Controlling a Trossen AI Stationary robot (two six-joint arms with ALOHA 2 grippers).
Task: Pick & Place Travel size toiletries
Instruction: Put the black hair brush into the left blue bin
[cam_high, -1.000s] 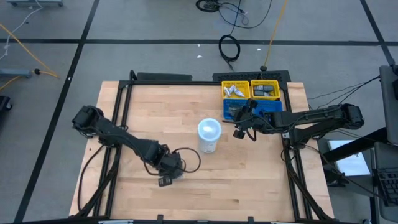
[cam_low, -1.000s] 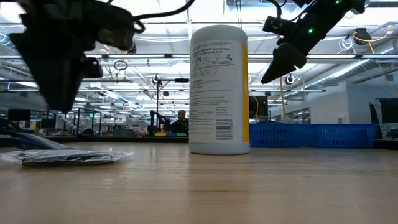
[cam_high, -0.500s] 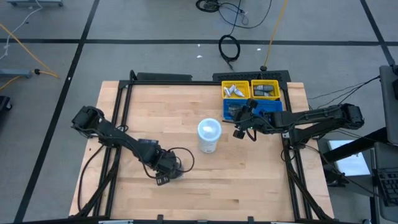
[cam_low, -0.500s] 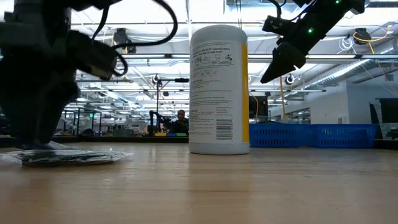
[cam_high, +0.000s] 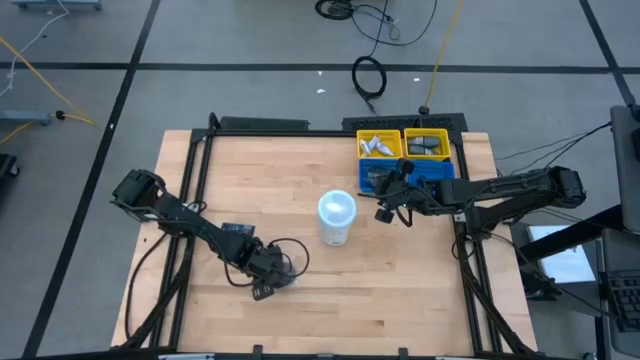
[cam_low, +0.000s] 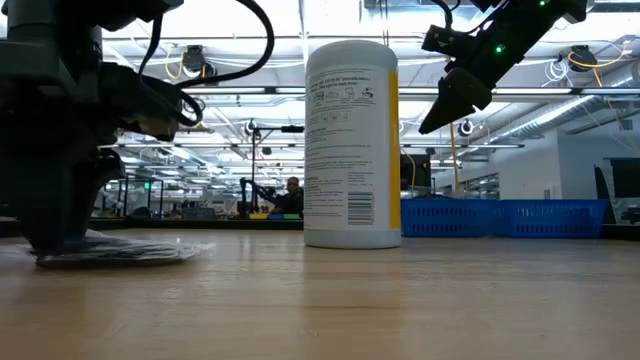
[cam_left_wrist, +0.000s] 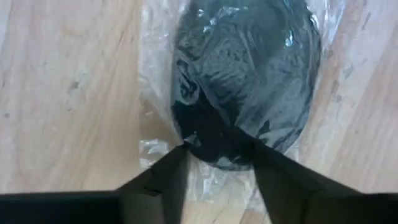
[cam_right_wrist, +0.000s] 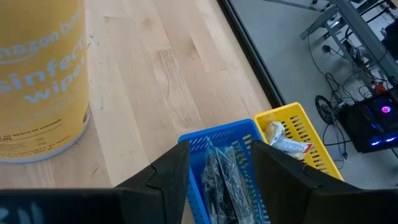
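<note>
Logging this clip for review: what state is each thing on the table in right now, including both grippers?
Left gripper: down at the table, fingers open either side of the wrapped disc.
Wrapped disc: flat on the table, in its clear wrapper, not lifted.
Right gripper: raised beside the blue bin, open, holding nothing.
Wipes tub: upright, lid on.
Blue bin: holds clear-wrapped items.
Yellow bins: hold small toiletries.

Tabletop (cam_high: 400, 280) pale wood, smooth, matt, visible grain. Dark disc (cam_left_wrist: 245, 81) in crinkly glossy clear plastic wrap. Tub (cam_low: 350, 140) white plastic, printed yellow label, slight sheen. Blue bin (cam_right_wrist: 217, 168) and yellow bin (cam_right_wrist: 305, 134) slotted plastic. Left claw (cam_left_wrist: 214, 165) matt black.
</note>
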